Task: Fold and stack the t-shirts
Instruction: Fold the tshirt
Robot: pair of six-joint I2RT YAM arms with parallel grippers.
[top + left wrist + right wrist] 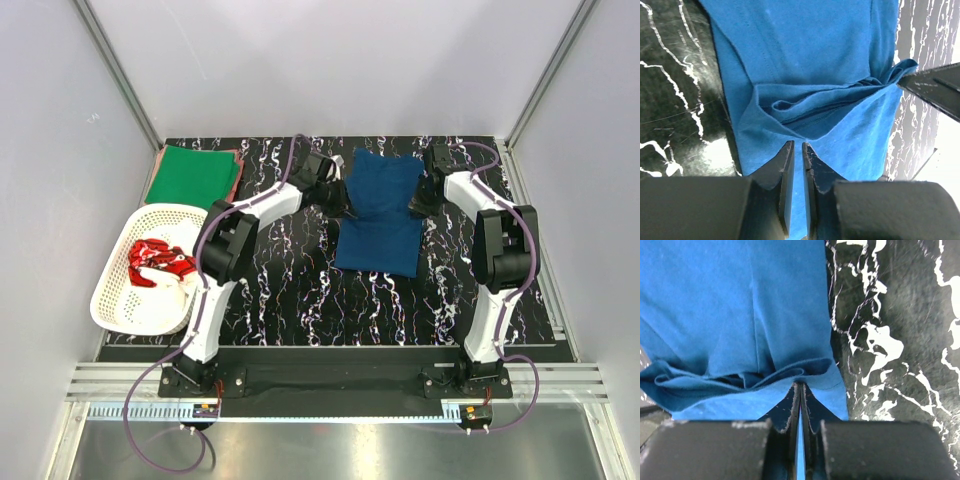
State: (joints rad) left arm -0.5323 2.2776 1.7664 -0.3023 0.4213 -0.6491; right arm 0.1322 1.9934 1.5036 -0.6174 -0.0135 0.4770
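One green tee (190, 175) lies folded far left; left tool (797, 146) and right tool (800, 386) pinch blue tee (378, 215) mid-fold; red tee (158, 262) waits in basket (110, 290).

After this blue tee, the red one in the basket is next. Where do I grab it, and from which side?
Probably pinch the highest crumple of the red t-shirt, coming straight down from above. It lies bunched in a heap with no flat edge showing, and the walls of the white basket around it block a sideways approach.
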